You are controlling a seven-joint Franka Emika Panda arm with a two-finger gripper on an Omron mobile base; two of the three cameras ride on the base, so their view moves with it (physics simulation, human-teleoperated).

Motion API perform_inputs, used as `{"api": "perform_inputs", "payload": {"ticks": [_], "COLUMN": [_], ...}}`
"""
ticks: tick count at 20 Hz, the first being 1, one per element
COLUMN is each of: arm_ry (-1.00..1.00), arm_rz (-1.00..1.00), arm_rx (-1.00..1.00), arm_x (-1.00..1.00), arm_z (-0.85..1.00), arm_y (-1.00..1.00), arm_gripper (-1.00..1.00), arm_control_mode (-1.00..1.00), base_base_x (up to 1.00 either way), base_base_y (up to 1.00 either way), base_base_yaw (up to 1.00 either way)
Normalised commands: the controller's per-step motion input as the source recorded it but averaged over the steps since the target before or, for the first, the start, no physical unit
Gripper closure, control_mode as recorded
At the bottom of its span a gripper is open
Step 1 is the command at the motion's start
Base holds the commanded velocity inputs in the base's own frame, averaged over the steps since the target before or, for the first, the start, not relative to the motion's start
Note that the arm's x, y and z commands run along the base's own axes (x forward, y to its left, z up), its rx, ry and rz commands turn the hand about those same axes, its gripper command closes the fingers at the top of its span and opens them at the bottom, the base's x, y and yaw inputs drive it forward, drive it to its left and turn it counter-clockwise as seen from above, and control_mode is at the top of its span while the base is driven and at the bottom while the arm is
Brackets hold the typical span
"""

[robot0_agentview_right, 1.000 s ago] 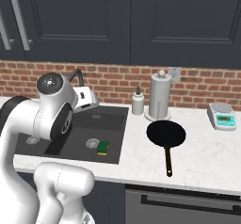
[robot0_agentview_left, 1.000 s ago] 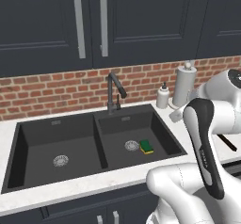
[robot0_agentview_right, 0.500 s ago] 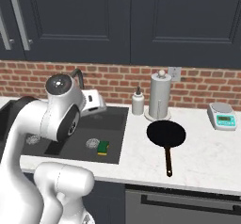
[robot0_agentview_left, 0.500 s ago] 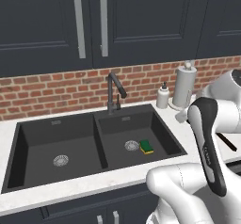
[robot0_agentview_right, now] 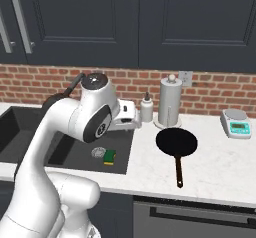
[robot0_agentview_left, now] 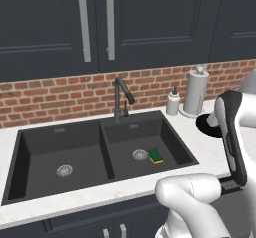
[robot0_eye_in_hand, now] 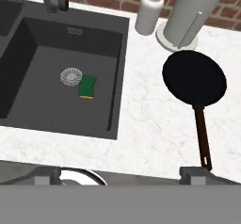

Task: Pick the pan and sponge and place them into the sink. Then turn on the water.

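Note:
The black pan (robot0_eye_in_hand: 194, 83) lies flat on the white counter right of the sink (robot0_eye_in_hand: 120, 39), its thin handle (robot0_eye_in_hand: 203, 138) pointing toward the counter's front edge. In the right basin the green and yellow sponge (robot0_eye_in_hand: 87, 86) rests beside the round silver drain (robot0_eye_in_hand: 71, 76). My gripper (robot0_eye_in_hand: 120, 175) hangs open and holds nothing, above the counter's front edge between that basin and the pan. From the right base the pan (robot0_agentview_right: 176, 143), the sponge (robot0_agentview_right: 109, 156) and my hand (robot0_agentview_right: 130, 121) all show. The black gooseneck faucet (robot0_agentview_left: 120, 94) stands behind the basins; no water runs.
A paper towel roll (robot0_agentview_right: 170, 102) and a white soap bottle (robot0_agentview_right: 146, 108) stand at the brick wall just behind the pan. A small scale (robot0_agentview_right: 239, 124) sits far right. Dark cabinets hang overhead. My own arm (robot0_agentview_left: 230, 137) hides part of the pan from the left base.
My hand has swung right, from over the right basin toward the counter by the pan. The sponge and pan have stayed where they were.

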Motion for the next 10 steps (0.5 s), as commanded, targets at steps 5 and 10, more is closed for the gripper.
{"api": "perform_inputs", "payload": {"ticks": [5,10], "arm_ry": [0.16,0.00], "arm_rz": [-0.22,-0.13], "arm_rx": [-0.01,-0.03], "arm_x": [0.07,0.19], "arm_z": [-0.34,-0.39], "arm_y": [-0.66,-0.28], "arm_gripper": [-1.00,-1.00], "arm_control_mode": [-1.00,-1.00], "base_base_x": [0.00,0.00], "base_base_y": [0.00,0.00], "base_base_yaw": [0.00,0.00]}}
